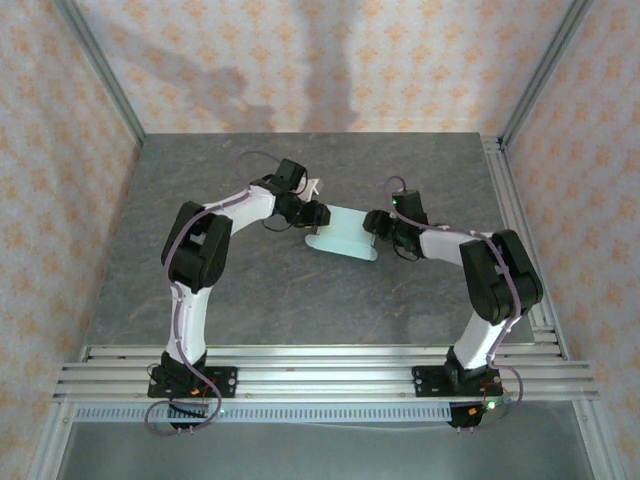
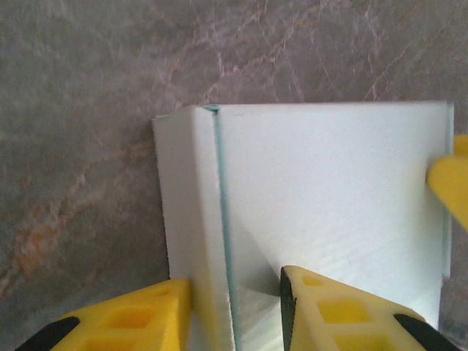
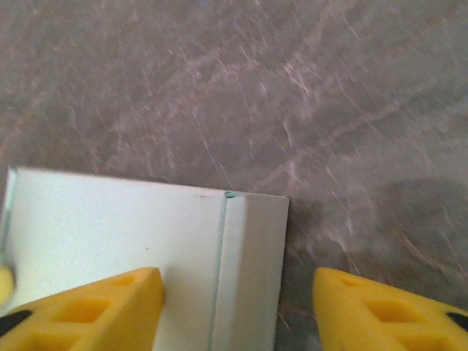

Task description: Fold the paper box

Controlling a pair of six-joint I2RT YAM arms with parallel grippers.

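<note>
Along the near edge of the worktop (image 1: 250, 300) run aluminium rails (image 1: 320, 362), with both arm bases (image 1: 190, 380) bolted to them. The arms bend inward and meet over the middle of the worktop. There lies the paper box (image 1: 345, 235), a pale mint sheet with its broad panel flat on the grey stone-look surface and a narrow flap creased at each end.

The left gripper (image 1: 312, 217) is at the box's left end. In its wrist view the yellow fingers (image 2: 124, 322) straddle that end's flap. One finger sits against the flap's outer face. The other stands over the panel with a shadowed gap to the crease, so the jaws are parted and not pinching.

The right gripper (image 1: 378, 228) is at the opposite end. Its fingers (image 3: 387, 307) are spread wide, one above the panel and the other beyond the box's edge over bare worktop. The folded strip lies between them, and nothing is grasped.

Behind the far edge rises a wall (image 1: 300, 60) papered with an orange pattern.
</note>
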